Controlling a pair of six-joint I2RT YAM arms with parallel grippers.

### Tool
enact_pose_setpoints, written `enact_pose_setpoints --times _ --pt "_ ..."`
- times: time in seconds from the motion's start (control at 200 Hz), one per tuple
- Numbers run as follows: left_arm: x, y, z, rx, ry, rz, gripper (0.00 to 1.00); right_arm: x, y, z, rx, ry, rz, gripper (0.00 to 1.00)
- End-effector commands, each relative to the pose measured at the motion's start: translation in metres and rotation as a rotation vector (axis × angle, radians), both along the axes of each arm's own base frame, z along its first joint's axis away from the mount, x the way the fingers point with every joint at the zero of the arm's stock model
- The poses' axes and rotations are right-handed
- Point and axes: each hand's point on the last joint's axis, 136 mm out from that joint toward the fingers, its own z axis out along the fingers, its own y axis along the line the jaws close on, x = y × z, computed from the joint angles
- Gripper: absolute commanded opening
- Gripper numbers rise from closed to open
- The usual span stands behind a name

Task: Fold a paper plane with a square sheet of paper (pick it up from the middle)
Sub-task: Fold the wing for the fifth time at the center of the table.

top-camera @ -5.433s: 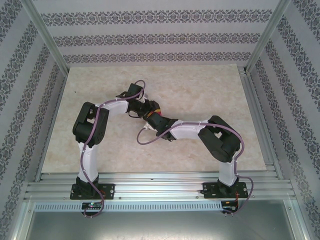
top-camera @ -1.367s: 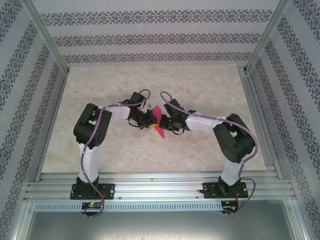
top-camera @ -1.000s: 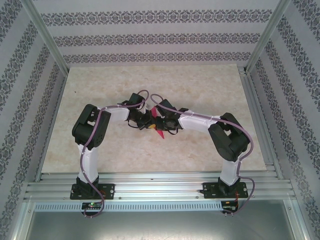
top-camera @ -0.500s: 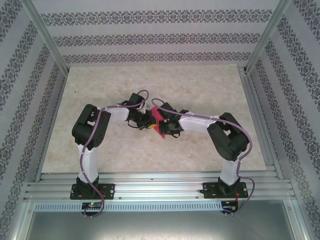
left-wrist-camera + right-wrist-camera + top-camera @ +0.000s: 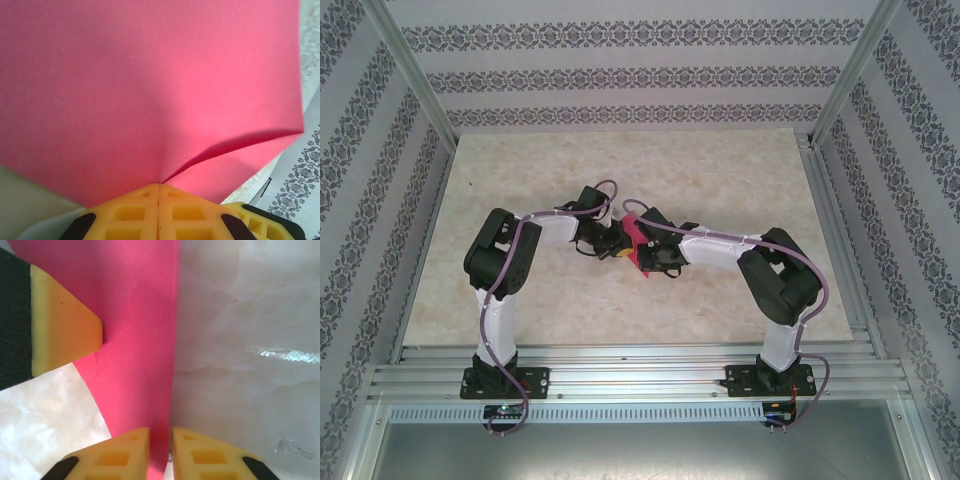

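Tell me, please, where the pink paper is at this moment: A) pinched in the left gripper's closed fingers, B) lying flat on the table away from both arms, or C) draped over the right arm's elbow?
A: the left gripper is shut, yellow fingers pressed together, and the pink paper fans out from between them.

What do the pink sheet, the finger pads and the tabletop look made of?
Pink sheet: thin matte paper, going by its crease and soft bend. Finger pads: yellow moulded plastic or rubber, with square recesses. Tabletop: glossy marble-look surface, possibly laminate; pale veins, glare streak.
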Motion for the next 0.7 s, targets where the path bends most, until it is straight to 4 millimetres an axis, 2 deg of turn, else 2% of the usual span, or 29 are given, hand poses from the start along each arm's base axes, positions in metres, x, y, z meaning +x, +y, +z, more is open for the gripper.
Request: enact_pose_setpoints --times 0.0,0.1,0.305,0.415,0.54,0.694 --pt "0.005 0.009 -0.005 0.039 -0.002 0.036 0.09 0.001 0.003 0.006 0.000 -0.024 -0.003 0.23" --pt "0.005 0.009 -0.005 0.040 -0.003 0.037 0.09 0.003 0.000 0.004 0.025 -0.014 -0.026 0.24" --pt "0.006 0.009 -0.005 0.037 -0.001 0.037 0.09 0.002 0.019 0.000 0.140 0.013 -0.007 0.22" --pt "0.005 0.009 -0.005 0.039 -0.001 0.037 0.09 0.003 0.013 0.002 0.107 -0.007 -0.010 0.18" --pt "0.005 0.009 -0.003 0.036 -0.004 0.034 0.09 0.002 0.000 0.001 0.017 -0.018 -0.011 0.17" --pt "0.005 0.009 -0.004 0.040 -0.004 0.034 0.09 -0.001 -0.001 0.003 -0.031 -0.031 0.022 0.13"
